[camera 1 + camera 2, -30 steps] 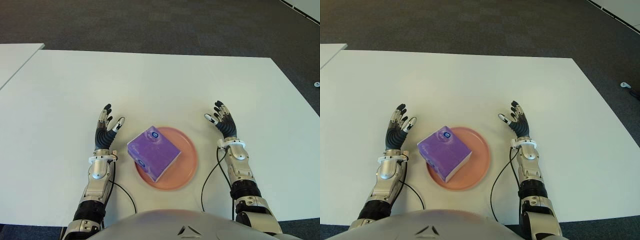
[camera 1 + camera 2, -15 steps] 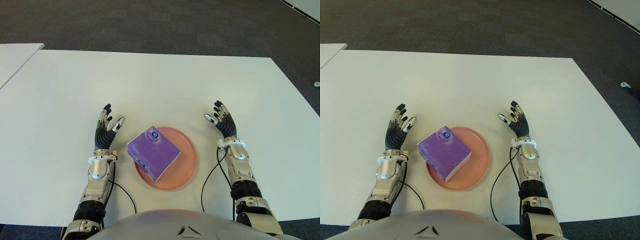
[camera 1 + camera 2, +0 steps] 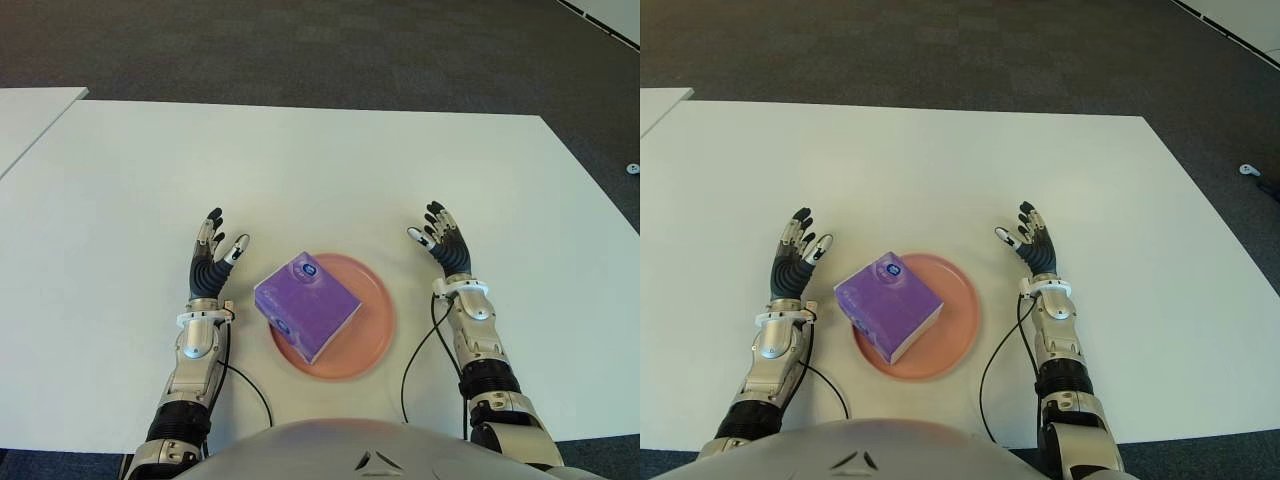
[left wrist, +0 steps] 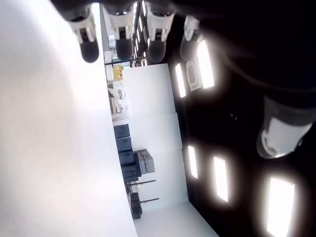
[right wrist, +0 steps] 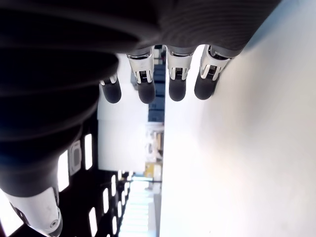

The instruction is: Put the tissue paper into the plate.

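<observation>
A purple tissue pack (image 3: 306, 305) lies on the pink round plate (image 3: 376, 330) near the table's front edge, overhanging the plate's left rim a little. My left hand (image 3: 213, 257) shows to the left of the plate with its fingers spread and nothing in them. To the right of the plate, my right hand (image 3: 440, 238) is open too, palm turned inward and holding nothing. Both wrist views show straight fingers (image 4: 118, 37) and fingers (image 5: 177, 79) with only bare white table beside them.
The white table (image 3: 320, 170) stretches far beyond the plate. A second white table (image 3: 25, 110) edges in at the far left. Dark carpet (image 3: 300, 50) lies past the table's far edge. Thin black cables (image 3: 415, 360) run along both forearms.
</observation>
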Controlling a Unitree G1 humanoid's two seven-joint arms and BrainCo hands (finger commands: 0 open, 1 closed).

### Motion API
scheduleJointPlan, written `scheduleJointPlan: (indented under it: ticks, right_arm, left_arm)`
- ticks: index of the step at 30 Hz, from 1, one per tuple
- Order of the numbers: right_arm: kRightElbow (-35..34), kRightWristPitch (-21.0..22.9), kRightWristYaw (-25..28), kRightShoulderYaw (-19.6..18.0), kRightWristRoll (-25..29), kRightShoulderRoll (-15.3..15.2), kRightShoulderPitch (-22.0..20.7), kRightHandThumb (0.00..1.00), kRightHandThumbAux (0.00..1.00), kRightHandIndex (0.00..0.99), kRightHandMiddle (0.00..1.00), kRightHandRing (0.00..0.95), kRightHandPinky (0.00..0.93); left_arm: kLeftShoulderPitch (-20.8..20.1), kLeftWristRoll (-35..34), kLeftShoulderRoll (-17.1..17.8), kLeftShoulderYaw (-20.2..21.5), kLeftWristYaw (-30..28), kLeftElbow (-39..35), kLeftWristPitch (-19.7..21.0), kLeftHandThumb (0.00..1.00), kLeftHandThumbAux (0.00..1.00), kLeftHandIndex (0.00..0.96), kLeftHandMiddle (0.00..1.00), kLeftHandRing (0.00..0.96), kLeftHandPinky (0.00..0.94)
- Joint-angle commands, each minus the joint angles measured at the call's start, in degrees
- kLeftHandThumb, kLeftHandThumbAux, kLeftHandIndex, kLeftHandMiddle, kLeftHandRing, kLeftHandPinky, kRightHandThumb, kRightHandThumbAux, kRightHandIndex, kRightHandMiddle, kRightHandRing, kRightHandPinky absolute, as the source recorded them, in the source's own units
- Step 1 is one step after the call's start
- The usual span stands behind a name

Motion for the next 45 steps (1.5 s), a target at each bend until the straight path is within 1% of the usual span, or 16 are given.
scheduleJointPlan:
  ticks: [1, 6, 9, 14, 20, 32, 45]
  right_arm:
    - [7.0, 2.2, 2.2, 1.2, 0.5, 3.1, 3.6, 0.08, 0.674, 0.0, 0.011, 0.002, 0.02]
    - [7.3, -1.1, 1.7, 1.6, -0.1, 4.9, 3.8, 0.076, 0.655, 0.0, 0.007, 0.001, 0.005]
    - [5.0, -2.7, 0.5, 2.4, -0.9, 6.3, 4.9, 0.068, 0.644, 0.0, 0.004, 0.0, 0.003]
    - [6.8, -5.8, 0.1, 1.8, -0.8, 6.6, 4.7, 0.051, 0.63, 0.0, 0.01, 0.0, 0.008]
    - [8.5, -8.5, 0.3, 1.6, -0.6, 7.1, 4.3, 0.037, 0.644, 0.0, 0.015, 0.0, 0.005]
    - [9.8, -10.5, 0.2, 1.7, -0.7, 7.7, 3.9, 0.021, 0.628, 0.0, 0.029, 0.007, 0.01]
    - [9.5, -10.7, -0.6, 2.3, -1.5, 7.7, 4.3, 0.016, 0.63, 0.0, 0.024, 0.003, 0.01]
  left_arm:
    - [2.7, 0.3, 0.1, 0.0, -0.9, 3.1, 0.4, 0.0, 0.482, 0.0, 0.0, 0.0, 0.0]
    - [2.4, 0.4, 0.3, 0.0, -0.9, 3.4, 0.4, 0.0, 0.481, 0.0, 0.0, 0.0, 0.0]
    - [2.3, 0.4, 0.4, 0.0, -1.0, 3.4, 0.5, 0.0, 0.482, 0.0, 0.0, 0.0, 0.0]
    - [2.0, 0.4, 0.3, 0.2, -0.8, 3.8, 0.3, 0.0, 0.496, 0.0, 0.0, 0.0, 0.0]
    - [1.8, 0.4, 0.1, 0.3, -0.5, 4.0, 0.0, 0.0, 0.496, 0.0, 0.0, 0.0, 0.0]
    - [1.8, 0.4, 0.1, 0.2, -0.7, 3.8, 0.2, 0.0, 0.484, 0.0, 0.0, 0.0, 0.0]
    - [1.9, 0.6, 0.2, 0.2, -0.5, 3.5, 0.5, 0.0, 0.496, 0.0, 0.0, 0.0, 0.0]
